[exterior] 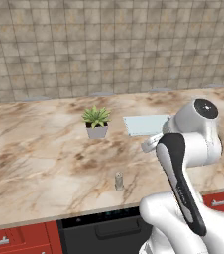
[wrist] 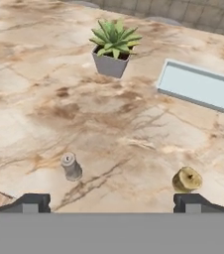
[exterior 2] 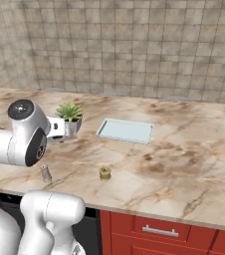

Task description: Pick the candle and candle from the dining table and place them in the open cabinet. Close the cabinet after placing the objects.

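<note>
We are at the first pick: neither candle is taken yet. Our gripper [wrist: 111, 202] hovers with jaws spread wide and empty above the dining table [wrist: 29, 99]. The slim grey candle [wrist: 71, 166] stands just ahead of the left fingertip, the olive-gold stub [wrist: 187, 179] just ahead of the right. Next we must choose one, centre over it and descend. The cabinet is out of sight, and our arm hides the stub from the left base view.
</note>
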Controlling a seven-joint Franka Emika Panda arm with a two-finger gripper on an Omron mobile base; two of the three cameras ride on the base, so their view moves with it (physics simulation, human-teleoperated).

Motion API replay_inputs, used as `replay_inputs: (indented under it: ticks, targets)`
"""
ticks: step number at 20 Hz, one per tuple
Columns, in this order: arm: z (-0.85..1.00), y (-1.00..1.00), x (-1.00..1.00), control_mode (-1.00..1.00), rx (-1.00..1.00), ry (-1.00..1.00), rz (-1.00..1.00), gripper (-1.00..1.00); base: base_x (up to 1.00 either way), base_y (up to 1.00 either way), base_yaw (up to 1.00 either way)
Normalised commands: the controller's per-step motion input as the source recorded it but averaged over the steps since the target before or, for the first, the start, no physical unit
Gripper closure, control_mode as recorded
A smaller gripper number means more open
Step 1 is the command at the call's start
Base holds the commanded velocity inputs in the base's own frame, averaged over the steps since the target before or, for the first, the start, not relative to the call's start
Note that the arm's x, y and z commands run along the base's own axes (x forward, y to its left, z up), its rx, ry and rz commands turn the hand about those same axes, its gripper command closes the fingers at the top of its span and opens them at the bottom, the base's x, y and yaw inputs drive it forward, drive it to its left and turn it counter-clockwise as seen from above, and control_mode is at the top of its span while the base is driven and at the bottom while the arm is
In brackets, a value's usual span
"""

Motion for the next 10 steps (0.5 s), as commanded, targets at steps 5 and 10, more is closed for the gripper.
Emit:
replay_inputs:
  ticks: [5,10]
  targets:
    - [-0.22,0.12,-0.54,-1.00,-0.01,-0.17,0.19,-1.00,0.00,0.00,0.00]
    - [-0.16,0.08,-0.47,-1.00,-0.01,-0.16,0.23,-1.00,0.00,0.00,0.00]
